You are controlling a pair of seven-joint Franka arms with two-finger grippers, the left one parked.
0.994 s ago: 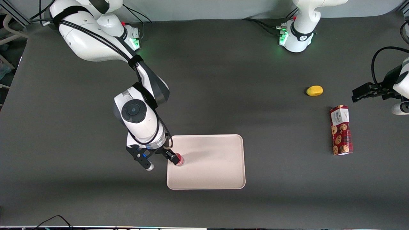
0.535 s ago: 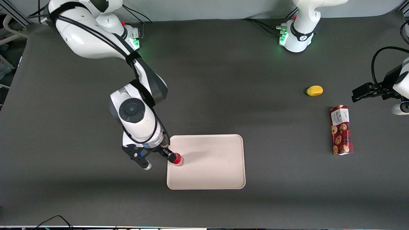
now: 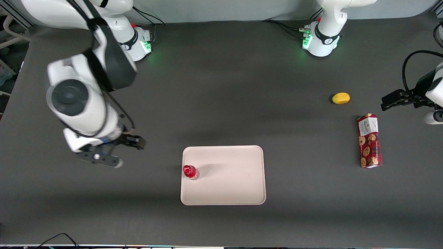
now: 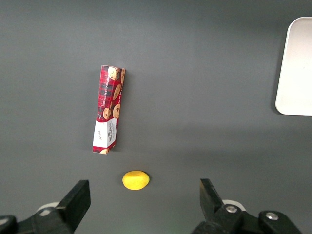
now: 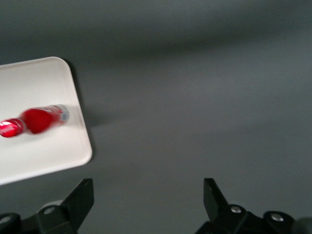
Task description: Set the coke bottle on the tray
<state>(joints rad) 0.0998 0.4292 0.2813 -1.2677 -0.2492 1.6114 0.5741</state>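
The coke bottle (image 3: pixel 190 172), small and red with a red cap, stands upright on the cream-pink tray (image 3: pixel 228 176), just inside the tray's edge toward the working arm's end. My right gripper (image 3: pixel 133 142) hangs open and empty above the bare table, well clear of the tray toward the working arm's end and a little farther from the front camera than the bottle. In the right wrist view the open gripper (image 5: pixel 147 187) is over dark table, with the bottle (image 5: pixel 36 119) on the tray's corner (image 5: pixel 44 153) some way off.
A red cookie box (image 3: pixel 369 141) lies flat toward the parked arm's end, with a yellow lemon-like object (image 3: pixel 341 98) farther from the front camera. Both show in the left wrist view, the box (image 4: pixel 108 108) and the yellow object (image 4: pixel 135 180), with the tray's edge (image 4: pixel 297 63).
My gripper has let go of the coke bottle, which stays upright on the tray. The arm has risen and swung away toward the working arm's end of the table.
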